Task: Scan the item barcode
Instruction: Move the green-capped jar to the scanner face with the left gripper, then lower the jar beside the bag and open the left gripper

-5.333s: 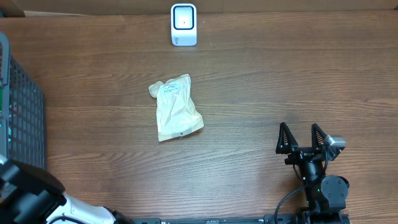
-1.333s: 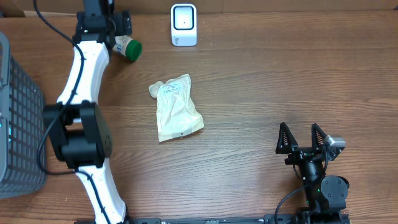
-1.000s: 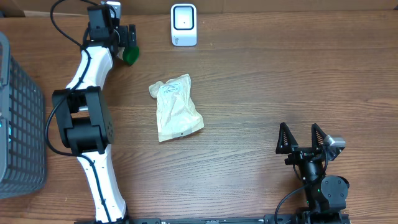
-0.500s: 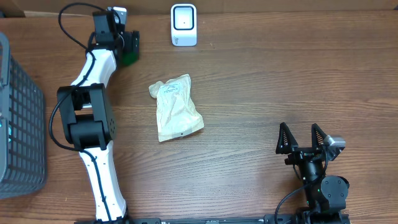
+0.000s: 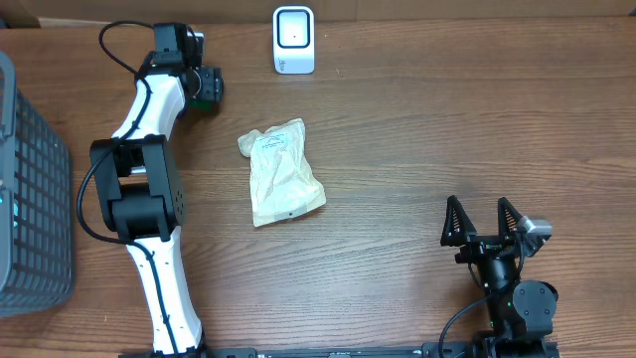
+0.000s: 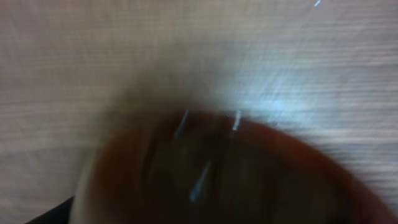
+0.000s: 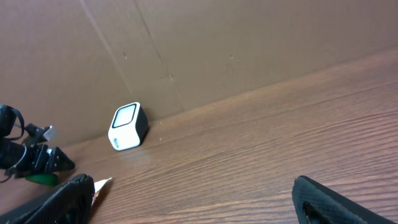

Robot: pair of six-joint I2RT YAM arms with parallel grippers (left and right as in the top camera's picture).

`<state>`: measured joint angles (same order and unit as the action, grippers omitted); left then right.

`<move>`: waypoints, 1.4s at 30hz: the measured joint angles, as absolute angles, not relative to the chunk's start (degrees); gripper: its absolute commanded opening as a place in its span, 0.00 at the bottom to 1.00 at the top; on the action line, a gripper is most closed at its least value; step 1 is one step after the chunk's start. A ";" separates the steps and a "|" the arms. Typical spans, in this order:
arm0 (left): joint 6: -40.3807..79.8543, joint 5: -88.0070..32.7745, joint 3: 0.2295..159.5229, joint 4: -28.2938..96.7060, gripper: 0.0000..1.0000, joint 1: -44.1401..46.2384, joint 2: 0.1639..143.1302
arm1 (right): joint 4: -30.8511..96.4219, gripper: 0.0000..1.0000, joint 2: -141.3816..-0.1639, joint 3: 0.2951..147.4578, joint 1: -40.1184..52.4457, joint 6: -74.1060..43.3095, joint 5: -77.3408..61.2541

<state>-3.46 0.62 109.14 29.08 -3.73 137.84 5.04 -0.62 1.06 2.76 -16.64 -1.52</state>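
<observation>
left gripper (image 5: 205, 84): finger spread unclear, at green item (image 7: 41, 179) | right gripper (image 5: 484, 221): fingers spread wide | pouch (image 5: 283, 171): label unreadable

Beige pouch (image 5: 283, 171) mid-table, white scanner (image 5: 294, 40) beyond it, left claw (image 5: 207, 87) at green object (image 5: 201, 96)

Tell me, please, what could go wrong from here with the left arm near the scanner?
The left gripper sits at the green item, but the left wrist view is a blur, so a firm grip cannot be confirmed; the item may slip or roll. The scanner stands close beside that gripper, so a careless swing could knock it.
</observation>
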 measured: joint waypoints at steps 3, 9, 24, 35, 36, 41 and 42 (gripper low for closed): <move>-0.14 0.84 109.06 31.57 0.47 -3.75 137.91 | 5.02 1.00 -0.62 1.06 2.76 -16.62 -1.52; 3.64 0.64 111.63 39.00 0.31 -3.84 138.15 | 5.06 1.00 -0.62 1.06 2.76 -16.64 -1.52; 6.61 -6.02 138.45 84.20 0.29 -3.84 140.09 | 4.99 1.00 -0.62 1.06 2.76 -16.64 -1.52; 7.20 -11.68 138.61 96.64 0.15 -2.33 140.09 | 5.04 1.00 -0.62 1.06 2.76 -16.64 -1.52; 7.22 -12.19 137.84 96.64 0.15 -1.93 140.09 | 5.04 1.00 -0.62 1.06 2.76 -16.67 -1.54; 7.16 -13.39 129.27 96.47 0.10 -0.34 140.09 | 5.02 1.00 -0.62 1.06 2.76 -16.64 -1.52; 7.14 -13.54 126.96 96.42 0.07 -0.12 140.09 | 5.02 1.00 -0.62 1.06 2.76 -16.64 -1.52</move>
<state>7.14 -13.54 126.96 96.42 -0.12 140.09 5.02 -0.62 1.06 2.76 -16.64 -1.52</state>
